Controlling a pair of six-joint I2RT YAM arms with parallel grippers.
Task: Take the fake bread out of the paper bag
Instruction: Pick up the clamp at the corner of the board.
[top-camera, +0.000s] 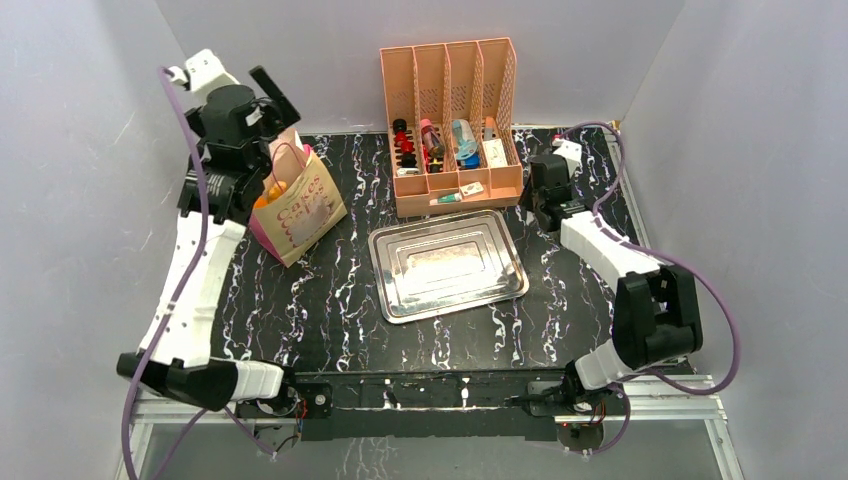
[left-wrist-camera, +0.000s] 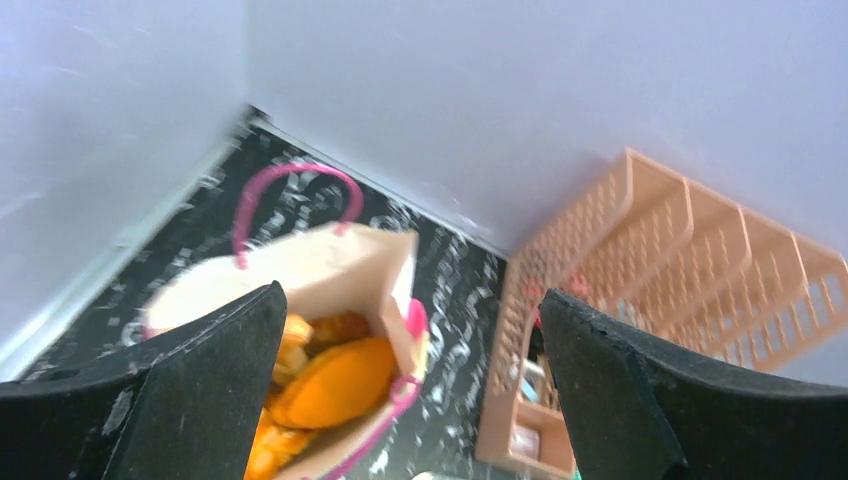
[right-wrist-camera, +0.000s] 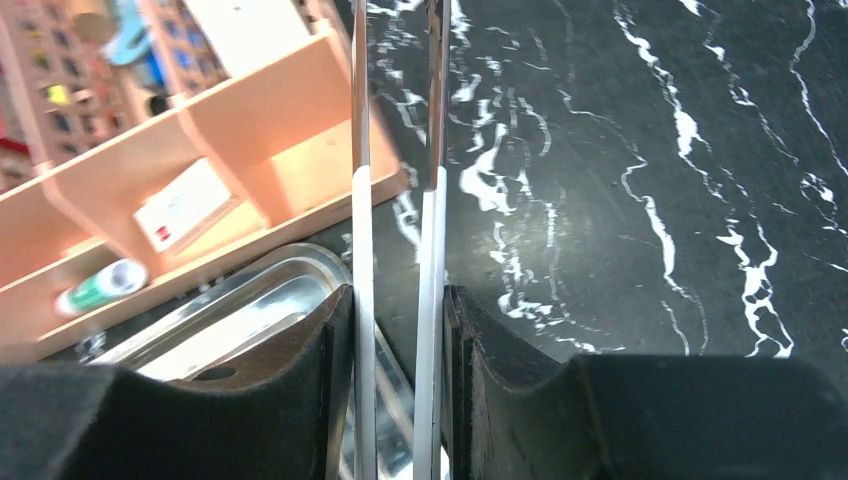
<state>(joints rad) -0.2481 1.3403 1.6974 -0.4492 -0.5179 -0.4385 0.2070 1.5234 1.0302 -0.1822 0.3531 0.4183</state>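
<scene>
**Left wrist view: left gripper wide open over the bag, bread not out yet**

Left gripper (left-wrist-camera: 408, 295): released, 2 black fingers (left-wrist-camera: 200, 380) spread as far as they go, nothing between them. It hangs over the mouth of the paper bag (left-wrist-camera: 345, 262), not touching it as far as I can see.

Paper bag: 1, standing at the rear left of the table (top-camera: 300, 320), leaning a bit, mouth open upward. "Cakes" lettering faces the near side. 2 pink cord handles (left-wrist-camera: 295, 185), one loop on each long edge.

Fake bread (left-wrist-camera: 335, 385): inside the bag, orange. More than 1 piece, but too blurred for a firm count. From the top camera only a bit of orange shows at the bag mouth.

Organizer (top-camera: 450, 75): 1, peach plastic, 4 slots, at rear centre, well right of the bag. Small items sit in every slot.

Tray (top-camera: 448, 265): 1, metal, just in front of the organizer, nothing on it.

Right gripper (right-wrist-camera: 400, 295): low over the table beside the organizer's right end, well apart from the bag. Jaws stand close with a narrow gap. 2 thin pale strips (right-wrist-camera: 430, 250) run up through that gap, and I can't tell what they are or whether anything is gripped.
</scene>
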